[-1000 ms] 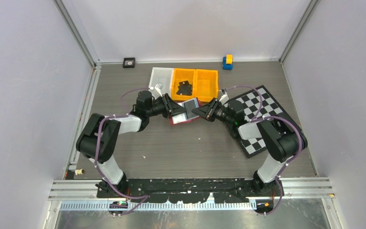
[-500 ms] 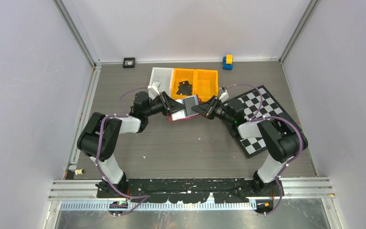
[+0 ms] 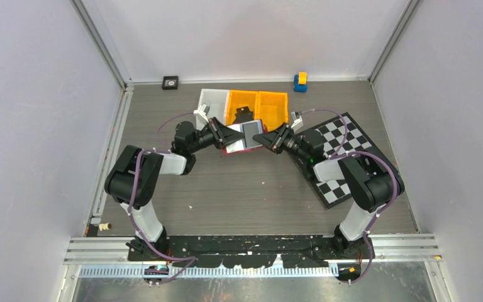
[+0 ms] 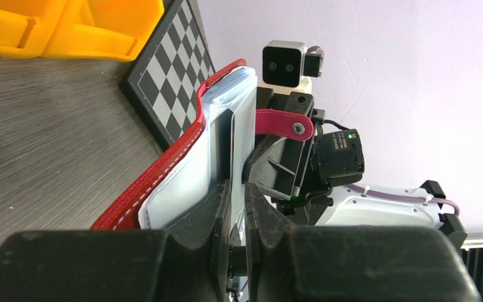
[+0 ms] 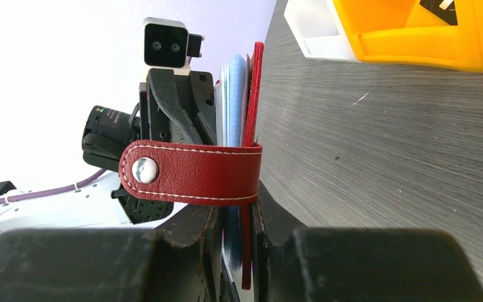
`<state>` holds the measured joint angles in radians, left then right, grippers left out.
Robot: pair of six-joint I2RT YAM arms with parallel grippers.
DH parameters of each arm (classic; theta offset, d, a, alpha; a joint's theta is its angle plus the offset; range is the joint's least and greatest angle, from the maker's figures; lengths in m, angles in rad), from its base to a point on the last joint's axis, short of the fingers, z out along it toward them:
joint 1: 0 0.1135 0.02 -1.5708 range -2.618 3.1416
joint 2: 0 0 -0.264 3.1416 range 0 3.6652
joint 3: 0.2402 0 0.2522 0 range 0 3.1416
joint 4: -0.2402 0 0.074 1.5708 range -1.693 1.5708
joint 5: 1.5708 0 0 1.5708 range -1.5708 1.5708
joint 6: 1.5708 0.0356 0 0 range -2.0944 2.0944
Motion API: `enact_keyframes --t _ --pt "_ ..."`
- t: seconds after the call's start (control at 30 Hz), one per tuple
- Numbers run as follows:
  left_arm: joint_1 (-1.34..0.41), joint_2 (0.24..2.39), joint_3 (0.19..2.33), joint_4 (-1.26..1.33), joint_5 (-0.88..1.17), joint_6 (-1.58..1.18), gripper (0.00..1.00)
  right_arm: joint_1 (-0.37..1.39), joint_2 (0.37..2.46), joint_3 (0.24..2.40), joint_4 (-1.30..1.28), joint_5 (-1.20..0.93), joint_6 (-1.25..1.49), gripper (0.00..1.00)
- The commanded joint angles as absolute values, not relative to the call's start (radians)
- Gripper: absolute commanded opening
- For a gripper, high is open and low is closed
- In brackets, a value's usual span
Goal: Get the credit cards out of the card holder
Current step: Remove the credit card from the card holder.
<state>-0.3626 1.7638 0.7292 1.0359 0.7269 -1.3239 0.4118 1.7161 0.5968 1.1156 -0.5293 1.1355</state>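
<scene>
1 card holder (image 3: pixel 244 136) nearer bins (image 3: pixel 273 111)

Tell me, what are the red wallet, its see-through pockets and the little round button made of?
The red folding wallet looks like leather or faux leather: matte, faintly grained, pale stitching along the edges. Its clear bluish inner sleeves look like thin soft plastic: see-through, slightly glossy. The small round snap looks like shiny metal.

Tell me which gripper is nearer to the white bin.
Left. The left gripper sits just short of the white bin, pinching the left side of the card holder; the right gripper pinches its opposite side, farther right, by the orange bins.
</scene>
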Motion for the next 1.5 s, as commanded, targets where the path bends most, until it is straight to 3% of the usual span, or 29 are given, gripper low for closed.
enact_keyframes --t 0.0,0.37,0.47,0.6,0.7,0.83,1.03,1.23,1.47 --pt "-0.430 1.763 0.783 1.095 0.851 -1.324 0.15 0.450 1.735 0.623 1.166 -0.607 1.141 0.08" --pt "-0.432 1.702 0.833 0.553 0.735 -1.055 0.24 0.459 1.695 0.624 1.113 -0.601 1.094 0.07" --pt "-0.439 1.697 0.816 0.668 0.773 -1.110 0.19 0.469 1.685 0.634 1.061 -0.593 1.068 0.07" --pt "-0.434 1.689 0.790 0.819 0.797 -1.165 0.00 0.468 1.696 0.629 1.091 -0.595 1.087 0.08" --pt "-0.419 1.671 0.776 0.819 0.787 -1.166 0.00 0.463 1.711 0.623 1.138 -0.600 1.116 0.14" --pt "-0.402 1.659 0.763 0.821 0.779 -1.169 0.00 0.438 1.723 0.602 1.200 -0.596 1.158 0.31" --pt "-0.401 1.692 0.782 0.765 0.788 -1.167 0.00 0.410 1.723 0.576 1.252 -0.586 1.187 0.43" --pt "-0.400 1.688 0.803 0.669 0.776 -1.120 0.00 0.384 1.694 0.548 1.252 -0.563 1.183 0.45" --pt "-0.400 1.669 0.808 0.621 0.765 -1.089 0.00 0.378 1.688 0.542 1.242 -0.551 1.177 0.39"
